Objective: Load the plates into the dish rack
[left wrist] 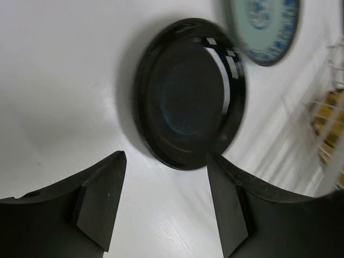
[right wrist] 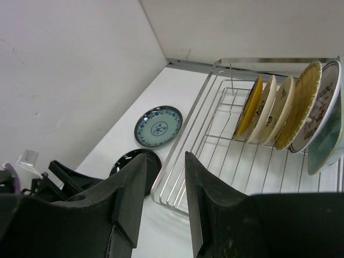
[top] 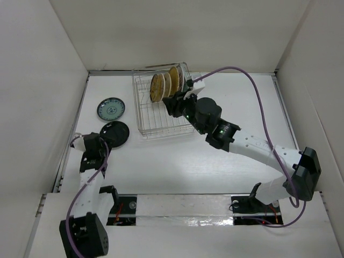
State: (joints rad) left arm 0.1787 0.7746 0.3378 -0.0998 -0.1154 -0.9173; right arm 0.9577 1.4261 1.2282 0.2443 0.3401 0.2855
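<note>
Black plate (left wrist: 188,91) lies flat left of the dish rack (top: 161,122). Left gripper (left wrist: 166,201), wide and empty, hovers at its rim; the glossy low edge could slip out. Right gripper (right wrist: 164,185), parted and empty, hangs over the rack.

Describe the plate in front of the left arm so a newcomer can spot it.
Find the wire dish rack at the back of the table; two plates lie flat to its left. Take the nearer one, just ahead of the left arm's open fingers. It is the glossy black plate with no pattern, unlike the pale blue-patterned plate beyond it.
</note>
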